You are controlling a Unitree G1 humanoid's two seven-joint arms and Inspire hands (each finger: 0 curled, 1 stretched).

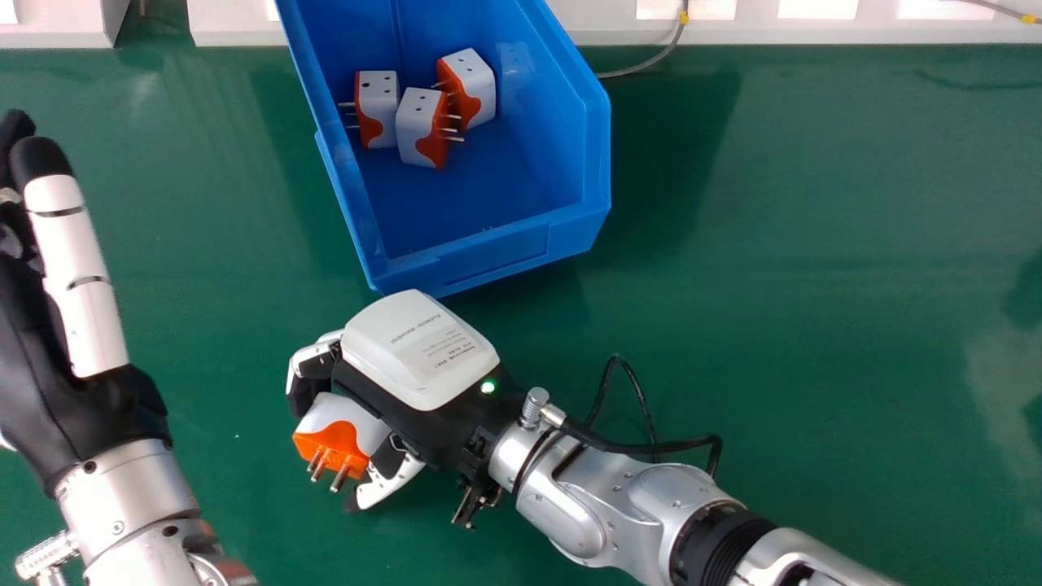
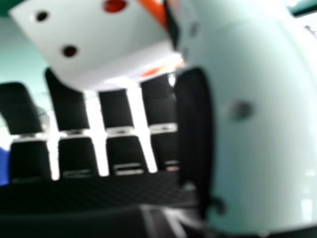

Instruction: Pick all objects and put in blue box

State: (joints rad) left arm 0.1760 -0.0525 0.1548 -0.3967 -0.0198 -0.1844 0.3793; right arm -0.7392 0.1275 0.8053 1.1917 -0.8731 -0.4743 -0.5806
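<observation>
In the head view my right hand (image 1: 419,350) is over the green table just below the blue box (image 1: 488,252), curled round a white and orange plug adapter (image 1: 338,431) whose metal pins point toward the view's bottom. In the right hand view the adapter (image 2: 109,44) is held between the fingers of my right hand (image 2: 119,109) and its thumb. Inside the box are three like adapters (image 1: 378,110), (image 1: 418,122), (image 1: 472,85). My left hand (image 1: 77,268) is at the head view's left side, its fingers straight and holding nothing.
The green table (image 1: 814,244) stretches out on both sides of the box. White panels (image 1: 798,28) line its far edge, where a grey cable (image 1: 651,61) runs down to behind the box. A black cable (image 1: 651,448) loops beside my right wrist.
</observation>
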